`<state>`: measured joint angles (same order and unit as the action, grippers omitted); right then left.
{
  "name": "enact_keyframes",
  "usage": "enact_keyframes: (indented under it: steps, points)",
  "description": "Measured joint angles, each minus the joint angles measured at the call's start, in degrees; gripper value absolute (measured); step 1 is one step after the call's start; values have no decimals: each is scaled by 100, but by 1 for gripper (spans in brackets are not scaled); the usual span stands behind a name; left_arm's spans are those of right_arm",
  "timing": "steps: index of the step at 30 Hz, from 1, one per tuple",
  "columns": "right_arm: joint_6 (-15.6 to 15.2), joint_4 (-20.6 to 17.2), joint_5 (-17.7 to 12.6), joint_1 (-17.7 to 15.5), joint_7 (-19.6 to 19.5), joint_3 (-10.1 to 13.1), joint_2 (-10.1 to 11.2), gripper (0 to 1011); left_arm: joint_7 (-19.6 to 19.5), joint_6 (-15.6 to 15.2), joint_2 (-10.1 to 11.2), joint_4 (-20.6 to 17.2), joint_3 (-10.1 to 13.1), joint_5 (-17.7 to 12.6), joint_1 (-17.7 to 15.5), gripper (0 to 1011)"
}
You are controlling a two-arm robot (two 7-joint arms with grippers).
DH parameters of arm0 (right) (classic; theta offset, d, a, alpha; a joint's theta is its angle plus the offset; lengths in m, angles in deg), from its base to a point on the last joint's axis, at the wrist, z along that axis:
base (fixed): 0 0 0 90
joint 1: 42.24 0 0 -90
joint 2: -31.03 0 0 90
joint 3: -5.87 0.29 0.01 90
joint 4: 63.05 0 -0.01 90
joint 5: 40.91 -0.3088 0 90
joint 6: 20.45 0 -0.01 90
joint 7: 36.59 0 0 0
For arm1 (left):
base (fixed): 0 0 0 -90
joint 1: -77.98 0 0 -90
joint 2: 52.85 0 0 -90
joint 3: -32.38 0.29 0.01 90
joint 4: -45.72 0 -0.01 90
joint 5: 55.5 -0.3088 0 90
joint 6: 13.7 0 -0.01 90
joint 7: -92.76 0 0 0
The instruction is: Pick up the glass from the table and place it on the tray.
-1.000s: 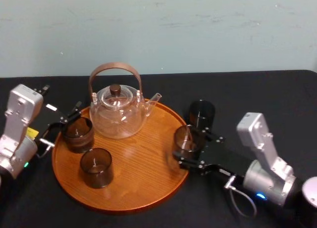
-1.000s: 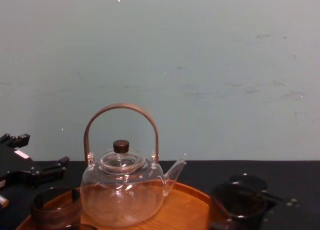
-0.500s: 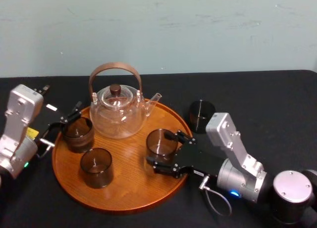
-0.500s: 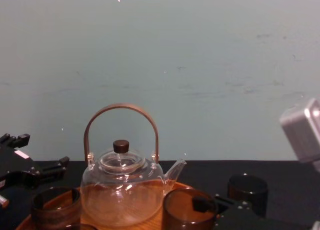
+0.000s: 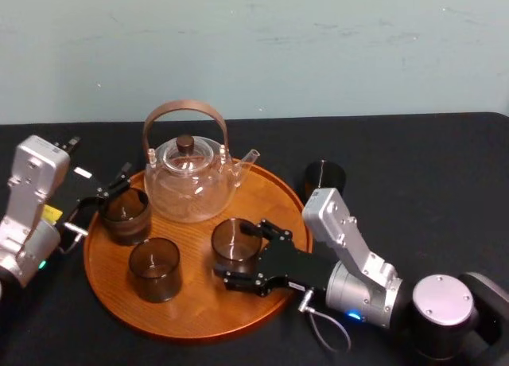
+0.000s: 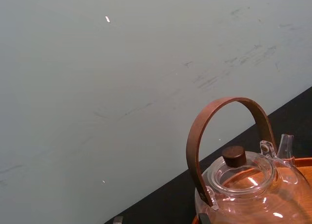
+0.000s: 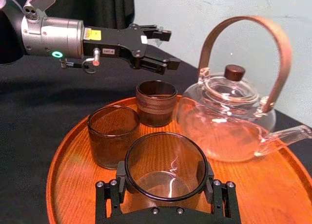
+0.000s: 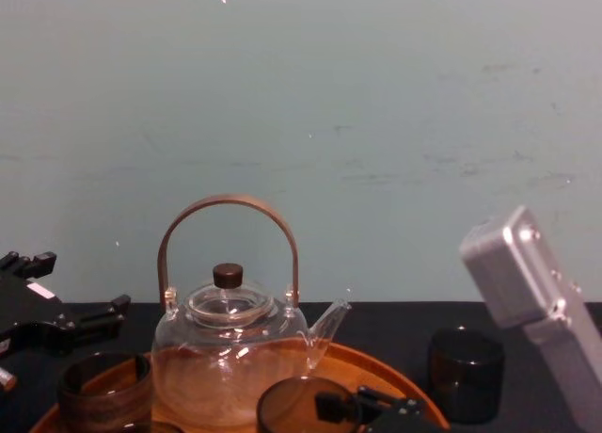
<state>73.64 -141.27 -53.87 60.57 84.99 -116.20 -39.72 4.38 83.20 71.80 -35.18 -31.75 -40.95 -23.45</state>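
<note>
Right tool (image 5: 238, 255) clamps glass (image 5: 235, 237) over tray (image 5: 199, 312); teapot (image 5: 191, 184), two cups (image 5: 153, 267) beside; left tool (image 7: 170, 49) spread.

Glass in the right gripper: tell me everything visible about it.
The glass is a short, straight-walled tumbler of smoky brown, see-through glass, empty, upright. The right gripper is shut on it, a black finger on each side. It is over the tray, nearer the robot than the teapot; whether its base touches the wood cannot be told.
</note>
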Motion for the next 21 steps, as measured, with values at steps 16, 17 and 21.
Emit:
enact_keyframes:
  steps: [16,17,21]
  points:
    - [-130,180,-17,38,-33,-117,-92,908,0,0,0,0,0,0,0,1001]
    - [-134,180,-17,35,-36,-117,-93,908,0,0,0,0,0,0,0,1001]
    - [-132,178,-19,35,-34,-116,-91,908,0,0,0,0,0,0,0,1002]
